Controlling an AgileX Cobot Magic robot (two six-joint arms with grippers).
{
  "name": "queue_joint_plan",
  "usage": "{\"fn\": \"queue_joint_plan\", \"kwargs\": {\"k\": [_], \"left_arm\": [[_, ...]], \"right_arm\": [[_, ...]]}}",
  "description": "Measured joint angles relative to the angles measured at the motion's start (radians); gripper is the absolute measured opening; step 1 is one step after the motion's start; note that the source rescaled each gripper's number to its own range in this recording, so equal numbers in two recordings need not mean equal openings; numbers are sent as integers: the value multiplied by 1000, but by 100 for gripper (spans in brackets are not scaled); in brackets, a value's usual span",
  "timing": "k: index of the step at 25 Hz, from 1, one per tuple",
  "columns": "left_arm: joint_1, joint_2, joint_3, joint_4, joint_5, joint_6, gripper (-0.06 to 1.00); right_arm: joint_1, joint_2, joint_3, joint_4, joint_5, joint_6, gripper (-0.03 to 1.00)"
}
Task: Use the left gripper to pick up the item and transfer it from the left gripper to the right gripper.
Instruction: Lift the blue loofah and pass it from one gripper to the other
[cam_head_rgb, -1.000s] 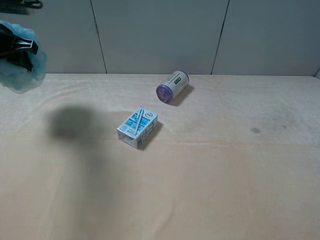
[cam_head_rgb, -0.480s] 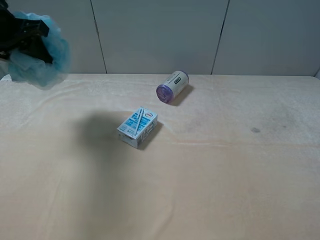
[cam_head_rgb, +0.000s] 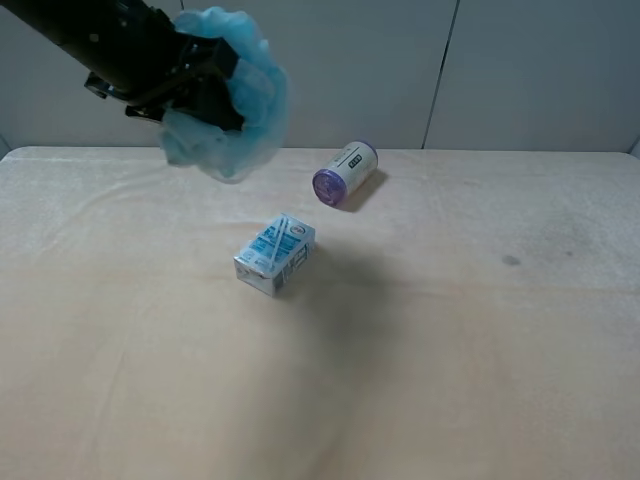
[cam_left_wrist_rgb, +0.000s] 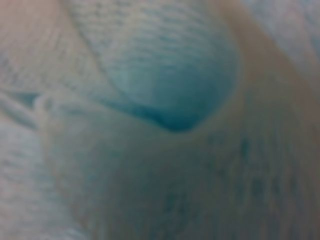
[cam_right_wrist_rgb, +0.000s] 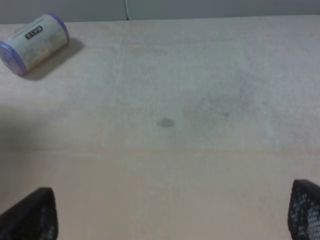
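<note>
The item (cam_head_rgb: 252, 92), a fluffy light blue mesh pouf, hangs in the air above the back left of the table, held up by my left gripper (cam_head_rgb: 212, 92). Its black jaws are shut on the pouf's left side and partly buried in the mesh. In the left wrist view the item (cam_left_wrist_rgb: 165, 75) fills the picture as a blue blur and hides the jaws. My right gripper (cam_right_wrist_rgb: 167, 215) is open, one black fingertip (cam_right_wrist_rgb: 31, 216) far from the other, with nothing but bare table between them. The exterior high view does not show it.
A blue-white drink carton (cam_head_rgb: 275, 255) lies near the table's middle, below and right of the pouf. A purple-lidded can (cam_head_rgb: 345, 172) lies on its side behind it, also seen as the can (cam_right_wrist_rgb: 32, 42) in the right wrist view. A small dark stain (cam_head_rgb: 511, 261) marks the cloth at right.
My left arm has swung right and inward from the frame's left edge, carrying the pouf high over the table. Its shadow slid right past the carton. Carton and can stayed put.
</note>
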Motion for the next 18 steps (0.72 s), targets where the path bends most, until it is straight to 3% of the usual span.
{"fn": "queue_joint_plan", "kwargs": {"k": [4,8,12,15,18], "left_arm": [[-101,0,0,-39,-35,2,37],[-164,18,0,-93,-50,3,34],[-203,87,0,-168,-43,58,32],[-219,143,0,-281,-33,155,31],[-220,190,0,-415,-15,259,29]], "right_arm": [[0,14,0,57,0,-3,100],[0,155,-7,179,-13,-66,100],[11,334,-37,365,-78,-257,100],[59,445,-47,504,-146,-417,100],[133,531,-52,564,-200,-550,100]]}}
